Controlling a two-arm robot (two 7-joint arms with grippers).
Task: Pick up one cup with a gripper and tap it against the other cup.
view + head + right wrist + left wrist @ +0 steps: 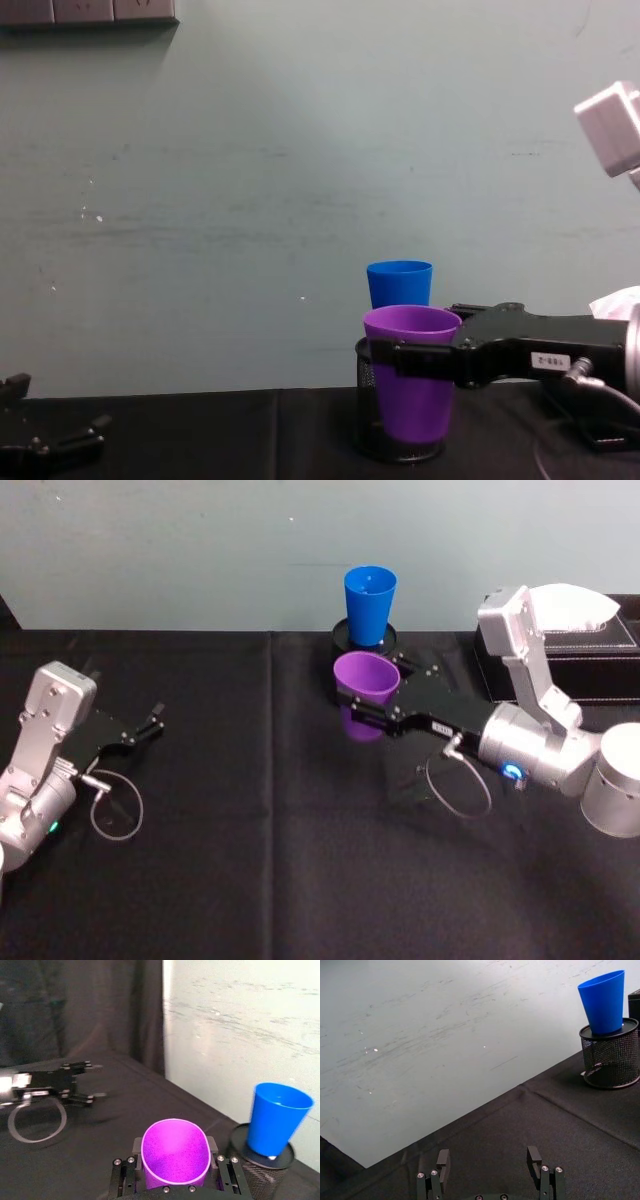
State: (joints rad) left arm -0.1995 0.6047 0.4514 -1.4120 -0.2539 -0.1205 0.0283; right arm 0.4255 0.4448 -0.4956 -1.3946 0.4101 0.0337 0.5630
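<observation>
The purple cup (366,677) is seen clamped upright, mouth up, between the jaws of the right gripper (375,695), whose two black fingers are closed against opposite sides of its wall just below the rim. By the chest view, the cup appears to be held clear of the black-clothed table (250,860), presumably so that it can be swung freely.

Just beyond the fingertips and somewhat higher, the blue cup (370,605) is stood upright on top of a black wire-mesh pen holder (610,1060). A gap is shown between the two cups in the right wrist view, so no tap is judged to have been made yet. Because the blue cup is perched on the holder and not planted on the cloth, it is thought likely to topple if struck hard. A short, light nudge forward and upward is what the next move is judged to call for.

The left gripper (487,1157) is parked low over the cloth, well apart from both cups, its jaws spread wide with nothing between them.
</observation>
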